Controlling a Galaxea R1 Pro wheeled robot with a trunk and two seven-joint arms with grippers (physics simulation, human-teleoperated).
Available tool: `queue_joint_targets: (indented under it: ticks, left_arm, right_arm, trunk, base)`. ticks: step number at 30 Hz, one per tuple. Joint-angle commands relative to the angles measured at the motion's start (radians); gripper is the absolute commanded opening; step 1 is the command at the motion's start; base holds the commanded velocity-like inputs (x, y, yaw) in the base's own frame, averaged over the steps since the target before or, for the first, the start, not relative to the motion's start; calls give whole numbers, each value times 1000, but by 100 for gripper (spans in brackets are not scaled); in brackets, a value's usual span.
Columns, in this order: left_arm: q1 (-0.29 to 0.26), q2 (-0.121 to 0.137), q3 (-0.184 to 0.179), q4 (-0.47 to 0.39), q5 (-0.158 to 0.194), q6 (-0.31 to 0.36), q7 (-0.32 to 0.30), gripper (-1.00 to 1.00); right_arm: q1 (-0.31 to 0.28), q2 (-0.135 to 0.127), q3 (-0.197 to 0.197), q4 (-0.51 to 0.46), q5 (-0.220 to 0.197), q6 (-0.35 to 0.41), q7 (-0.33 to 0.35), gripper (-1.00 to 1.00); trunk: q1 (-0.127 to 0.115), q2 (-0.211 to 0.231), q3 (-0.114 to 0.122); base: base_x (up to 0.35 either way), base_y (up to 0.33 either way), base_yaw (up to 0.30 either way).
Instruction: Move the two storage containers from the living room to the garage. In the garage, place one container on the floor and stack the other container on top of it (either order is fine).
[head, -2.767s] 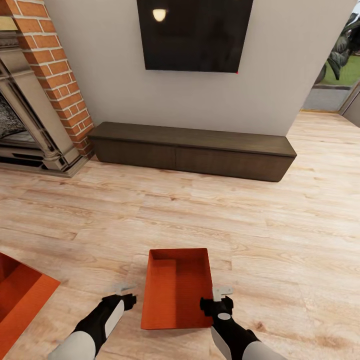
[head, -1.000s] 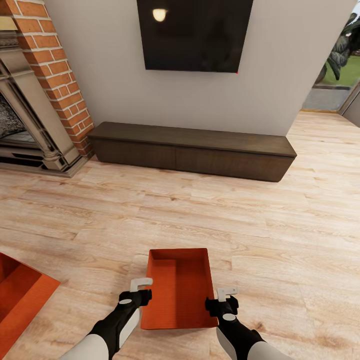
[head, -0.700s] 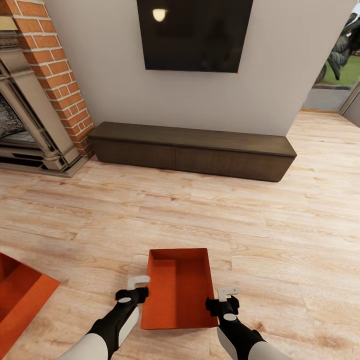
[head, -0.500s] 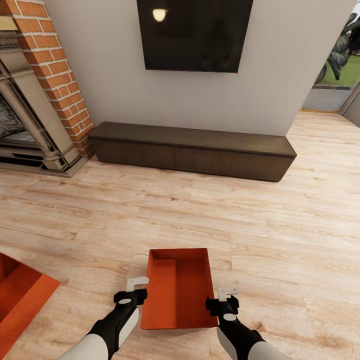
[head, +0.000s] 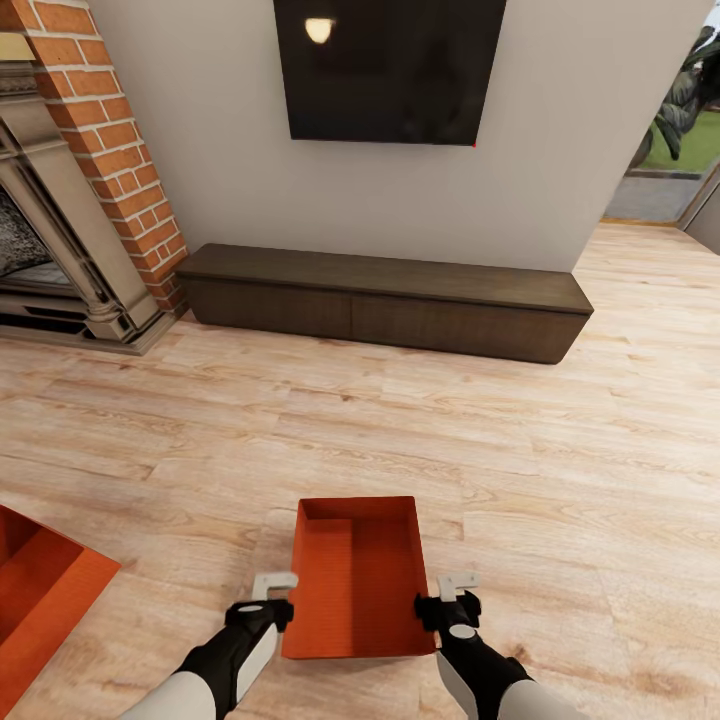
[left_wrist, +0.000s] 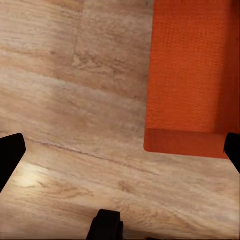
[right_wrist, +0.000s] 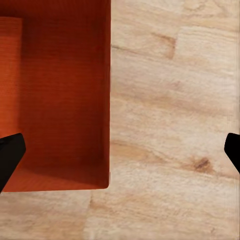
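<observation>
From the head camera I'm looking down at a light wood-plank floor in the living room, and right in front of me sits an orange-red rectangular open-top storage container, flat on the planks, its long axis running away from me. My left gripper is just beside the container's left wall near the close corner, and my right gripper is just beside the right wall at about the same depth, so the bin lies between the two; I can't tell from here whether either one touches a wall. A second orange-red open-top container is cut off by the frame edge at far left, well apart from the first. Beyond, a long dark low cabinet runs along the pale wall, a black wall TV hangs above it, and a red brick fireplace stands at left. On the left wrist camera the dark fingertips sit far apart at the frame's edges, so that gripper is spread wide, with bare planks below and a corner of the orange-red container under one side. On the right wrist camera the fingers are likewise spread wide, straddling the container's wall, with the orange-red interior under one finger and wood floor under the other; nothing is gripped.
</observation>
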Motion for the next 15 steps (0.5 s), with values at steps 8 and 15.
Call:
queue_joint_targets:
  ticks: [8, 15]
  left_arm:
    - [-1, -1, -9, 0, 6, 3, 7, 100]
    - [-1, -6, -14, -9, 2, -102, 8, 100]
  right_arm:
    - [-25, -4, 7, -1, -9, 33, -1, 100]
    - [-27, -3, 9, -1, -9, 33, 0, 100]
  trunk:
    - [0, 0, -1]
    - [0, 0, -1]
  base:
    - [0, 0, 0]
    - [0, 0, 0]
